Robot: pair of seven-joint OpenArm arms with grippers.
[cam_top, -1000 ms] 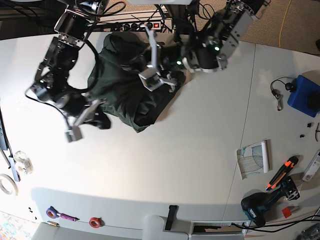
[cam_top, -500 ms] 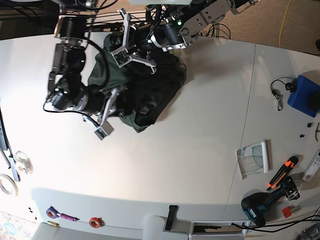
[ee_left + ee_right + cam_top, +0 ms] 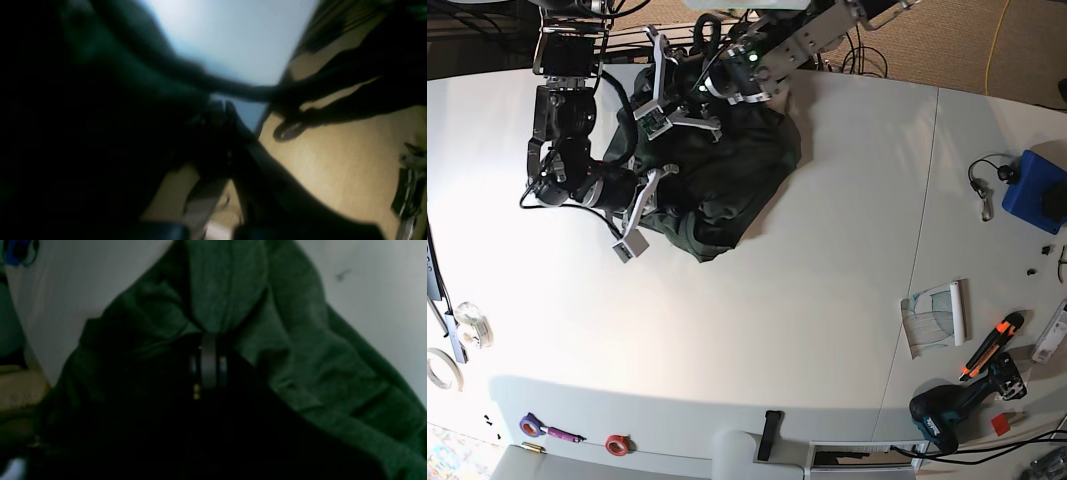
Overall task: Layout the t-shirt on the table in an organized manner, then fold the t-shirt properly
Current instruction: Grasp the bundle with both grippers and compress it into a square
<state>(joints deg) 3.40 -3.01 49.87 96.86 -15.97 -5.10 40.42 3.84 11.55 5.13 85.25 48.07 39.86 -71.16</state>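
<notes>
Green, dark and crumpled, the cotton t-shirt (image 3: pixel 737 170) is lying bunched in a heap on the white table (image 3: pixel 777 330), toward the upper left of the base view, with both arms reaching into it. At the heap's left edge in that view, the right pincer (image 3: pixel 208 363) is clamping a fold of the t-shirt between tips pressed together, and the cloth is gathering into creases around them. The left pincer (image 3: pixel 672 105) is resting at the heap's far side, but its wrist view is dark and blurred, and its tips are together.
</notes>
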